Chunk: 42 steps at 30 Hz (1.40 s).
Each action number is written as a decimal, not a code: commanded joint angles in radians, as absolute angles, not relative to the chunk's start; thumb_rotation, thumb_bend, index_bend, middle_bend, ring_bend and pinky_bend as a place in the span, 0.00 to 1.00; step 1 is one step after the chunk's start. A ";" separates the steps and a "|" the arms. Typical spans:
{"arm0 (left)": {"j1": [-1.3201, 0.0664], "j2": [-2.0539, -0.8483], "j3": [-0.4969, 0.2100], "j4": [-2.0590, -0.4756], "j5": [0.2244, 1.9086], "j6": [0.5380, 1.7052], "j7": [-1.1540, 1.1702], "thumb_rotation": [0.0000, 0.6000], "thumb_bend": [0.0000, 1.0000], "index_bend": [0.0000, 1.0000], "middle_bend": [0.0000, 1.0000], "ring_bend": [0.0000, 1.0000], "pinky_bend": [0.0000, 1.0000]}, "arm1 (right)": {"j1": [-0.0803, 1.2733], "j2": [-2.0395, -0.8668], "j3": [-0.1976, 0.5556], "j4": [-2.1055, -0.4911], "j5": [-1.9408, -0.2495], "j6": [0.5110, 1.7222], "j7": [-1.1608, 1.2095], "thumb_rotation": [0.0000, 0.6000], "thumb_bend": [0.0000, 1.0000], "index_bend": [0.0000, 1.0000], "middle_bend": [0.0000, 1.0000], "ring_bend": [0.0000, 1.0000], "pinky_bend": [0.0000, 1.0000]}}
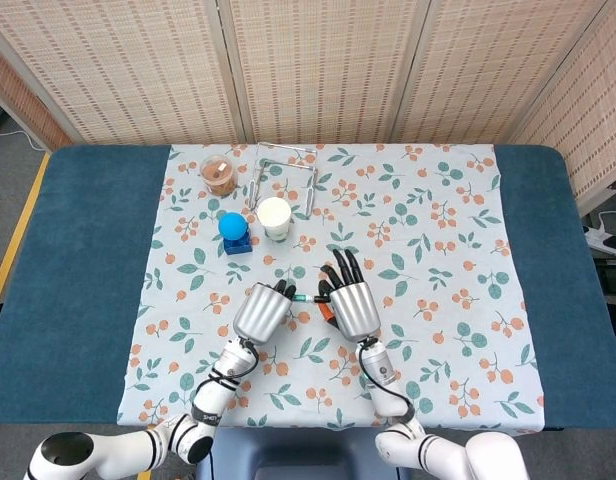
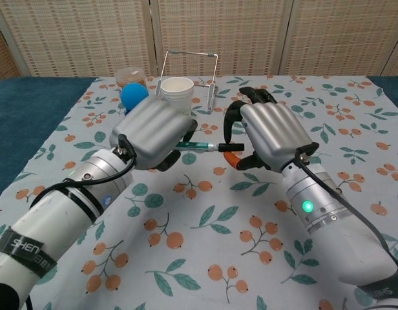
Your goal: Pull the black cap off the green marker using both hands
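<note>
The green marker lies level above the floral cloth, and its black cap is on, pointing to my right. My left hand grips the green barrel in a closed fist. My right hand pinches the cap between a curled dark finger and the orange-tipped thumb just beneath it, while its other fingers stay spread. In the head view the marker is a short stretch between the left hand and the right hand. Only the back end of the barrel is hidden inside the left fist.
Behind the hands stand a white paper cup, a blue ball on a blue block, a clear cup with brown contents and a wire rack. The floral cloth covers the middle of the blue table.
</note>
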<state>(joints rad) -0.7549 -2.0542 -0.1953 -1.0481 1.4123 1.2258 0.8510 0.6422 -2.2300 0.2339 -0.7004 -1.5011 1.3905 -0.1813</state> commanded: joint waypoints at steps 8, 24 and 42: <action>-0.767 -2.055 -0.200 -1.003 1.423 1.226 0.812 1.00 0.50 0.91 1.00 0.84 1.00 | 0.641 -2.187 0.254 -0.736 -1.479 1.388 -0.197 1.00 0.58 0.92 0.28 0.04 0.06; -0.730 -1.945 -0.201 -0.982 1.308 1.098 0.815 1.00 0.48 0.65 0.71 0.84 1.00 | 0.597 -2.077 0.215 -0.888 -1.394 1.215 -0.272 1.00 0.58 0.55 0.25 0.04 0.06; -0.699 -1.697 -0.201 -1.380 1.059 0.957 0.909 1.00 0.41 0.06 0.08 0.71 0.99 | 0.567 -1.980 0.219 -1.144 -1.306 1.173 -0.453 1.00 0.38 0.00 0.07 0.00 0.02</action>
